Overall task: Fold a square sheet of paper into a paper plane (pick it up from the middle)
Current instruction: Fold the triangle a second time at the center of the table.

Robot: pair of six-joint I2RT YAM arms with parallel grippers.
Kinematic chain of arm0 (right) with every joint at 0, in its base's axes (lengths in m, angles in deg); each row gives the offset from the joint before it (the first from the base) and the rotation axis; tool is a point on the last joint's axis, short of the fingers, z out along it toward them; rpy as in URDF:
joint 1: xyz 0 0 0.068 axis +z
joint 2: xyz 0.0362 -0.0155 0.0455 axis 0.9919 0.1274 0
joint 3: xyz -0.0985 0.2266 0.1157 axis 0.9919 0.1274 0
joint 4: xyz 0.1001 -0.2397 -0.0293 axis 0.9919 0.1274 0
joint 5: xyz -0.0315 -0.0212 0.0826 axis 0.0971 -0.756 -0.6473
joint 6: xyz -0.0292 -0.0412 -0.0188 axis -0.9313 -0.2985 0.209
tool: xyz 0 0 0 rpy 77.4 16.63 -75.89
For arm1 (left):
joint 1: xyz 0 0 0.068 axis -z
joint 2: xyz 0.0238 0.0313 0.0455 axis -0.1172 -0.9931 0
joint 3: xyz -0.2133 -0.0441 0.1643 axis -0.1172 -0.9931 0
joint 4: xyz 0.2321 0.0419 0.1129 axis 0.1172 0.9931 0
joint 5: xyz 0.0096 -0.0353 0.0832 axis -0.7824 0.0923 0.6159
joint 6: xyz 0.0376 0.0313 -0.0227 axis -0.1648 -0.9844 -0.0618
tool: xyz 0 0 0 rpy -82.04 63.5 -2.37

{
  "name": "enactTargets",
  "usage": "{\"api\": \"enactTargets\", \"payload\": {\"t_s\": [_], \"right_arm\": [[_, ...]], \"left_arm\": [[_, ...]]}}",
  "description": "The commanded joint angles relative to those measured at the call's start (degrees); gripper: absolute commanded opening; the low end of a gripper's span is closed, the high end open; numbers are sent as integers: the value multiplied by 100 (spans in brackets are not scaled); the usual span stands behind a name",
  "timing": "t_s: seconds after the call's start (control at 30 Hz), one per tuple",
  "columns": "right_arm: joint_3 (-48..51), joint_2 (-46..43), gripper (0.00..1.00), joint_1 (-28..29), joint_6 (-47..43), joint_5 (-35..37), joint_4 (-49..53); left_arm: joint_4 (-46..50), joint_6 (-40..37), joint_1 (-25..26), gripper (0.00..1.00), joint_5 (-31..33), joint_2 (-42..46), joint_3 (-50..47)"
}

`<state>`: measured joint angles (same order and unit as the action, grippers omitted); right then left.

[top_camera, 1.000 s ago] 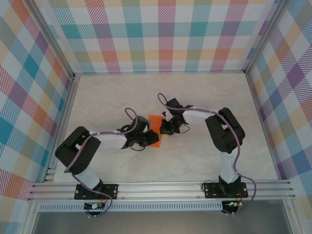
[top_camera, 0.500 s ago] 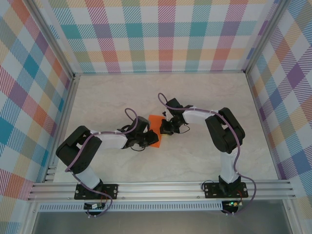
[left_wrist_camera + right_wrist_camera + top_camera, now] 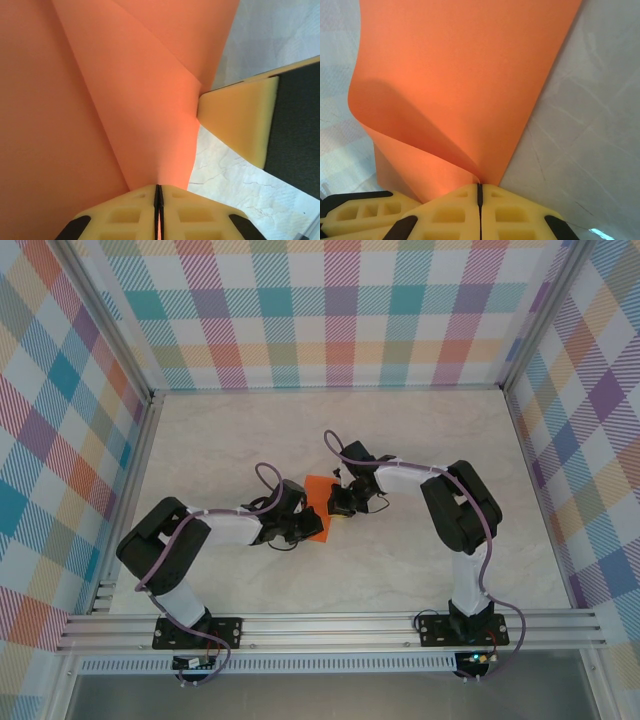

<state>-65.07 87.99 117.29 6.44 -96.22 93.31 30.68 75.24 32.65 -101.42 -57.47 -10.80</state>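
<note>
Two grippers meet nose to nose near the middle of the table, the left gripper point(image 3: 303, 527) and the right gripper point(image 3: 340, 507), and both are at the same thing.

In the left wrist view, the left gripper point(image 3: 157, 192) has its yellow foam pads nearly closed, with a narrow gap along the seam. A fold of the thin, bright orange square sheet of paper point(image 3: 100, 90) runs down into that seam. From there the sheet fans upward, with a straight crease slanting from the upper left toward the pads. One of the right arm's yellow foam fingers point(image 3: 239, 120) touches the sheet at its right edge.

In the right wrist view, the right gripper point(image 3: 479, 192) is closed tight on the paper point(image 3: 470, 75). The sheet rises from the pads in a soft curl on the left, and its straight right edge runs up over the pale marbled tabletop point(image 3: 590, 130).

From above, the orange sheet point(image 3: 316, 487) lies between the two wrists and is partly hidden by them. It is well apart from the plaid walls point(image 3: 330, 310). Whether it rests on the tabletop point(image 3: 420, 430) cannot be told.
</note>
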Motion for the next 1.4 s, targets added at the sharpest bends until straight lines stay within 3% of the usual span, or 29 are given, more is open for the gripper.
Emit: {"api": "enactTargets", "payload": {"t_s": [0.0, 0.5, 0.7, 0.83, 1.1, 1.37], "right_arm": [[-109, 194, 6, -5, 72, 78, 68], [-184, -128, 7, 0, 18, -43, -105], [-87, -492, 24, -7, 2, 245, -157], [195, -924, 28, -6, 128, 539, -303], [812, -1133, 15, 1, 434, 94, -667], [436, -605, 12, 47, 375, -303, -779]], "left_arm": [[246, 95, 79, 11, 167, -107, 8], [589, 316, 79, 8, 535, -52, 3], [810, 463, 79, 8, 617, -163, 70], [975, 564, 85, 7, 708, -203, 111], [1368, 690, 92, 6, 916, -219, 234], [1372, 725, 113, 5, 907, -274, 290]]}}
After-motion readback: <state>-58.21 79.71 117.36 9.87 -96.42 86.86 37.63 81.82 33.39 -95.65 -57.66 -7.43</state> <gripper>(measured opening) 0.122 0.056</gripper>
